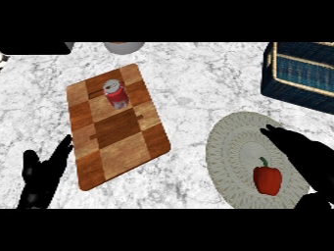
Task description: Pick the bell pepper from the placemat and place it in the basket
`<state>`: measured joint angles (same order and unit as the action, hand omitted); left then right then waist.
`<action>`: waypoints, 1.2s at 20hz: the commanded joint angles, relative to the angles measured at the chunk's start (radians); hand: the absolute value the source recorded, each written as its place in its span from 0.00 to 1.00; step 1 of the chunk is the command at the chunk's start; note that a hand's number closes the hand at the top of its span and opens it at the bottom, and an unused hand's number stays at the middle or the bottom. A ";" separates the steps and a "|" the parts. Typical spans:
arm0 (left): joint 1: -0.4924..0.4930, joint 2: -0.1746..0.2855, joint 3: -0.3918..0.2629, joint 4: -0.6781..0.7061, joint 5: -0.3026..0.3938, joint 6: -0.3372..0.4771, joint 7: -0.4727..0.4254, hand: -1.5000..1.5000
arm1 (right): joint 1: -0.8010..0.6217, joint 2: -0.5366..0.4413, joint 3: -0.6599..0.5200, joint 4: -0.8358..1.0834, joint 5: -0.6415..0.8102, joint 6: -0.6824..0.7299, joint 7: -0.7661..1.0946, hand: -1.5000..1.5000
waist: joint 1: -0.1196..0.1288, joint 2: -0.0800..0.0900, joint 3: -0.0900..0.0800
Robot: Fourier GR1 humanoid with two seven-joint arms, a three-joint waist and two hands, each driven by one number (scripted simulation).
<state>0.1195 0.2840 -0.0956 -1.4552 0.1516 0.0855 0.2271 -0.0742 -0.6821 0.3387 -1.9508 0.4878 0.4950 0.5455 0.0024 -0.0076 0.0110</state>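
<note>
Bell pepper (268, 180) at lower right, just left of the right hand (310, 159).
It is set on the pale placemat (231, 147), stem toward the frame's top. The nearer right hand is held open, fingers straight. The left hand (43, 174) is rested open at lower left. The basket (307, 73) at upper right is judged unobstructed.

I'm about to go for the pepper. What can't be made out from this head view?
Head view only:
1. basket: right end cut off by the picture's edge.
2. placemat: right side hidden under the right hand.
3. grey round thing at the top edge: mostly cut off, unidentifiable.
4. height of the right hand above the bell pepper: unreadable from this steep angle.
</note>
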 commanded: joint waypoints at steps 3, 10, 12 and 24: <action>0.000 -0.023 0.005 0.092 -0.017 -0.013 -0.001 0.50 | 0.018 0.027 -0.028 0.100 0.074 -0.051 -0.125 0.00 | -0.002 0.009 -0.011; 0.006 -0.053 0.001 0.050 -0.047 0.010 0.034 0.50 | 0.054 0.064 -0.018 0.066 0.127 -0.031 -0.130 0.00 | -0.005 0.007 -0.011; 0.040 0.007 0.055 0.052 0.006 -0.060 0.017 0.50 | 0.023 0.102 0.024 0.168 0.187 -0.068 -0.141 0.00 | 0.005 0.008 -0.011; 0.034 -0.043 0.041 0.031 -0.044 -0.043 0.041 0.50 | 0.040 0.193 0.049 0.206 0.272 -0.014 -0.085 0.00 | 0.000 0.007 -0.011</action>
<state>0.1264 0.2595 -0.0497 -1.4656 0.1136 0.0465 0.2478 -0.0315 -0.5498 0.3682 -1.7516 0.7275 0.4820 0.4265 0.0016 -0.0074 0.0098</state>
